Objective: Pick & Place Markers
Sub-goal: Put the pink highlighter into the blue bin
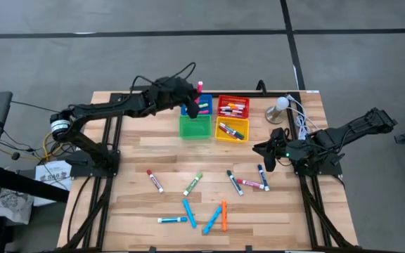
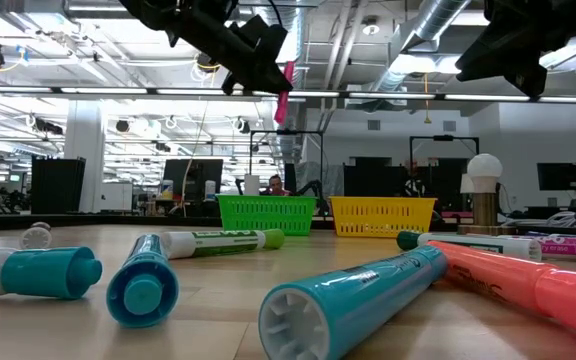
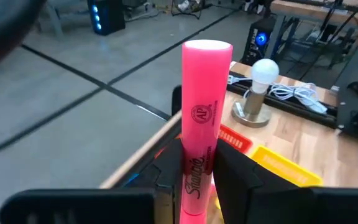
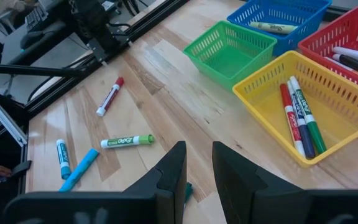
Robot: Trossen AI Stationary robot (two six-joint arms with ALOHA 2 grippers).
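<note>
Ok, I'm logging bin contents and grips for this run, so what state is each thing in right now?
left gripper: shut on the pink marker, raised above the bins
right gripper: holding nothing, above the table
green bin: empty
yellow bin: holds three markers
blue bin: holds at least two markers
red bin: holds several markers
loose markers: lying flat on table

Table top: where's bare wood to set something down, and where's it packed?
Free: the near-left corner of the table, and the strip between the green bin and the loose markers. Crowded: the near-centre marker scatter, the bin cluster, and the far-right corner with the lamp and white cable.
</note>
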